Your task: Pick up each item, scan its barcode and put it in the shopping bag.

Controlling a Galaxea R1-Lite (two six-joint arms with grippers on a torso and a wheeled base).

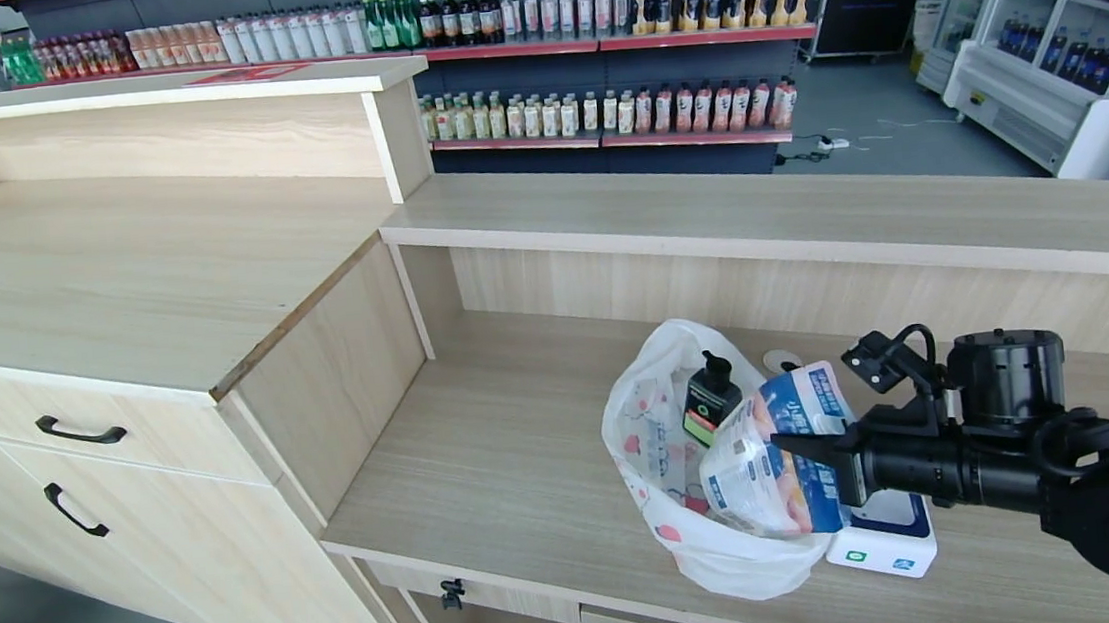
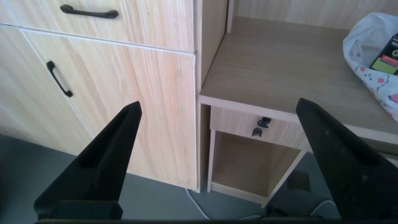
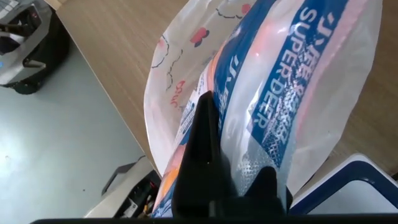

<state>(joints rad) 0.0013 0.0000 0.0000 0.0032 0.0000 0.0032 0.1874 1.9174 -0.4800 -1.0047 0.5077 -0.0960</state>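
Your right gripper (image 1: 814, 464) is clamped on the plastic pack (image 1: 760, 474), fingers across its width. The pack's long axis tilts: its lower end sits inside the mouth of the shopping bag (image 1: 646, 444), its upper end above the rim. A pump bottle (image 1: 710, 400) stands in the bag just behind it. The scanner (image 1: 886, 538) touches the bag, under your forearm, which lies level. You likely need only lower and let go. Your left gripper (image 2: 217, 106) is spread wide and empty, high off the counter (image 1: 487, 458) front, well apart.
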